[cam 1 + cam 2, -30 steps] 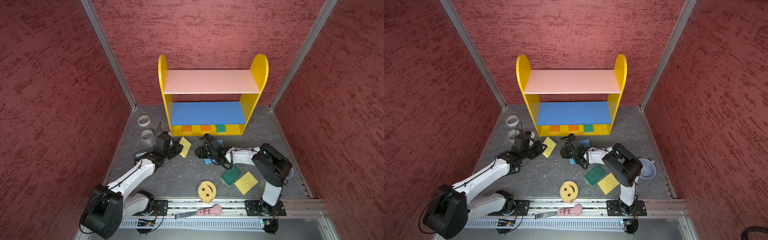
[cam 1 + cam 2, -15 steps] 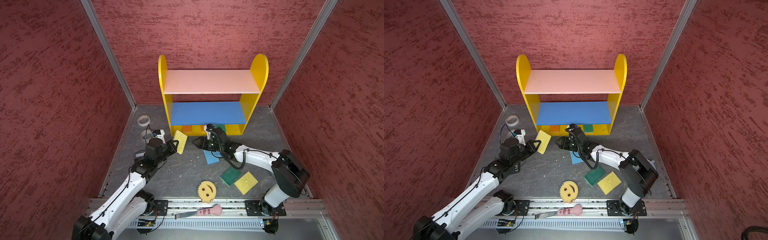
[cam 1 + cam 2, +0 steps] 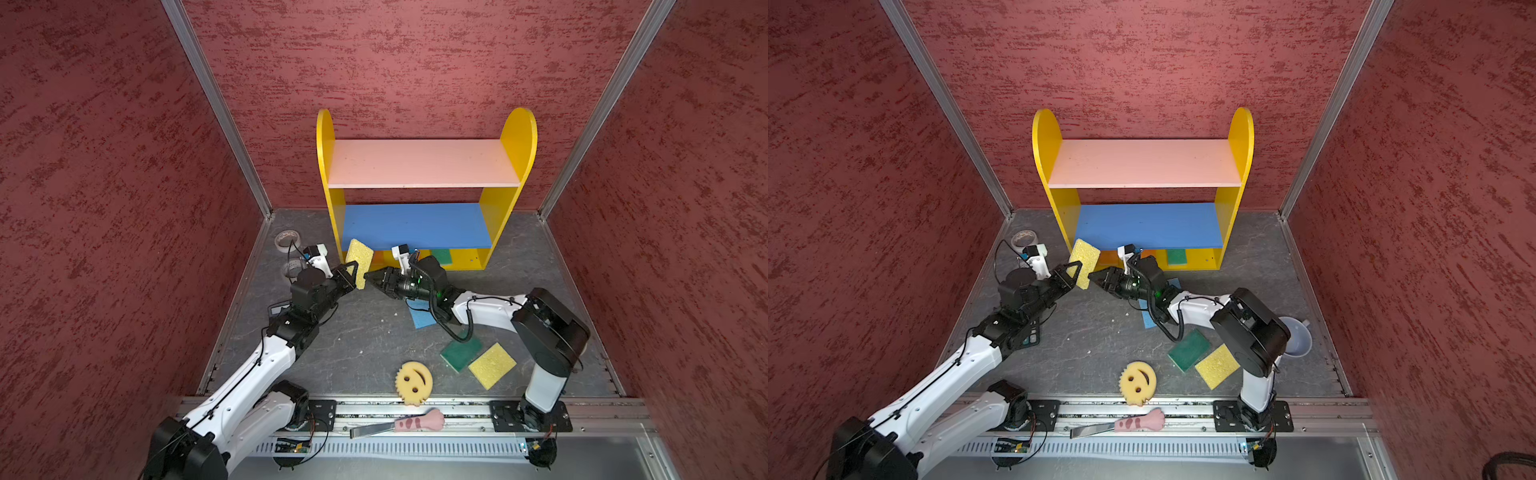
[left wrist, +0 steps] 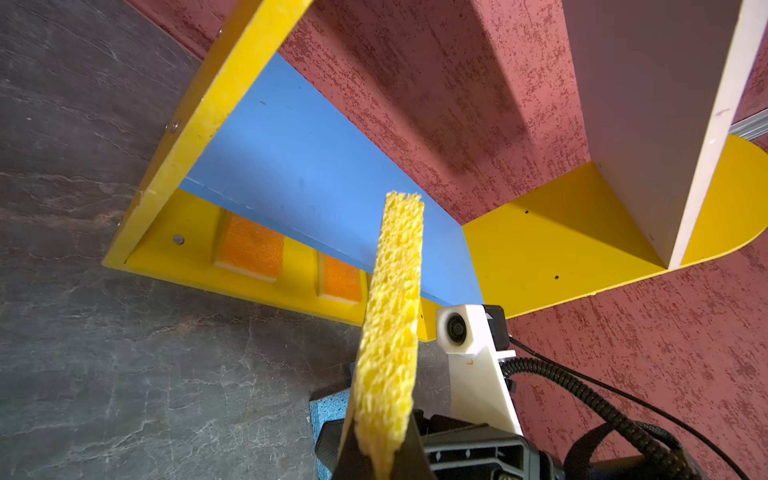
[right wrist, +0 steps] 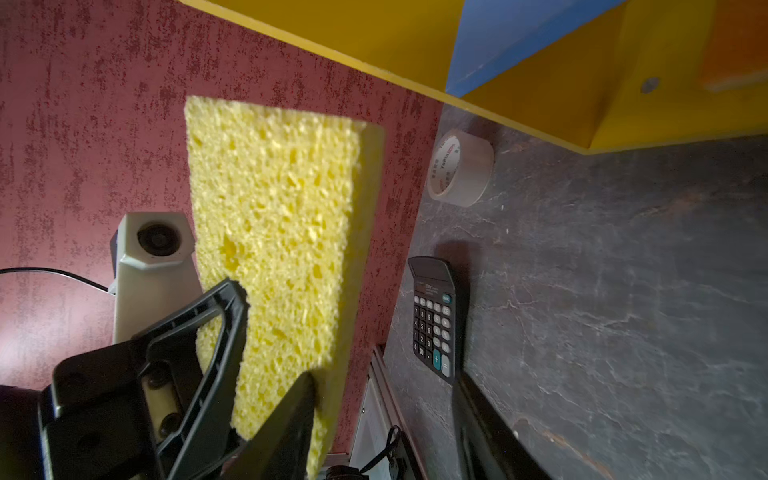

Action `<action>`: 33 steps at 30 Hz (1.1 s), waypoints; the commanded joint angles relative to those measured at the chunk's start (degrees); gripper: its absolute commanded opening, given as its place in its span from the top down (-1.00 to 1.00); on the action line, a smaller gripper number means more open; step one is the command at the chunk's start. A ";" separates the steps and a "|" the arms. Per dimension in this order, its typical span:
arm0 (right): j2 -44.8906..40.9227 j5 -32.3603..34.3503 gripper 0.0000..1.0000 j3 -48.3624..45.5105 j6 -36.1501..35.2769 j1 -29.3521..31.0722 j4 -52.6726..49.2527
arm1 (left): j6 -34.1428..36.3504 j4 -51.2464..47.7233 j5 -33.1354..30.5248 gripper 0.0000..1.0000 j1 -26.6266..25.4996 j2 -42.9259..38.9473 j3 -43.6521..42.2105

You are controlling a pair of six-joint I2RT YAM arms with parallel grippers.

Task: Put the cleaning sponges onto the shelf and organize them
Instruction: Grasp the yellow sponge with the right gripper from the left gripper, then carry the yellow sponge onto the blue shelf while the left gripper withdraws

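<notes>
Nearest me, at six o'clock, the smiley sponge (image 3: pixel 413 382) lies flat by the rail (image 3: pixel 457 409). At five o'clock sit the floor green sponge (image 3: pixel 461 353) and the floor yellow sponge (image 3: pixel 492 365), side by side. A little farther out is the blue sponge (image 3: pixel 422 318), partly hidden under my right arm. All four are waiting, so I'd say the job is under halfway.

Now the live bit, out at eleven o'clock, and it looks like a pass between my pincers. To do it well, I reckon my right pincer (image 3: pixel 370 277) should bite across the thickness of the held yellow sponge (image 3: pixel 360 257). It should take a free edge, clear of my left pincer (image 3: pixel 354 269), and squeeze deep, because this foam will give. Left lets go only once right is firm. Then turn the sponge flat before going in, since the gap under the blue board (image 3: pixel 415 226) looks low.

My left pincer is clenched on the sponge's lower end, holding it on edge, off the floor. My right pincer has its jaws parted partway, tips right at the sponge's three o'clock edge. Whether they touch it I cannot tell, and it grips nothing yet.

Beyond, at twelve, stands the shelf (image 3: pixel 519 137). Two orange sponges (image 4: pixel 249 249) and the shelved green sponge (image 3: pixel 441 257) sit in a row on its yellow base (image 3: pixel 473 259). The blue board and the pink board (image 3: pixel 419 162) are bare.
</notes>
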 commanded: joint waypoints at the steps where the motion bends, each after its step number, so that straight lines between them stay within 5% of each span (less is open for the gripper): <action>1: 0.53 -1.70 0.00 3.19 3.83 1.31 8.27 | -1.29 4.66 -0.37 1.00 -1.09 0.97 0.95; 14: 0.21 -0.43 0.13 2.49 5.68 1.35 13.74 | -3.52 5.24 -2.43 1.00 -1.45 0.95 -1.05; 17: 0.34 -0.47 0.35 2.82 5.87 1.37 14.22 | -3.95 5.62 -2.83 1.00 -1.45 0.64 -1.94; 19: 0.12 -0.40 0.73 3.41 4.71 1.27 12.52 | -3.94 5.53 -3.07 1.00 -1.45 0.81 -2.22; 21: -0.51 0.27 1.00 3.87 2.73 1.05 8.96 | -3.86 5.20 -3.14 0.75 -1.47 0.91 -2.21; 24: -2.04 1.13 1.00 5.22 -1.55 -0.48 -0.17 | -2.68 4.14 -3.18 -0.38 -1.45 0.25 -1.71; 25: -2.59 1.54 1.00 6.14 -3.73 -1.32 -4.77 | -1.92 3.00 -3.72 -0.58 -1.45 -0.38 -1.27; 33: -3.61 5.80 1.00 15.40 -21.94 -7.00 -35.90 | 5.62 -9.63 -10.04 -0.75 -1.20 -7.99 0.93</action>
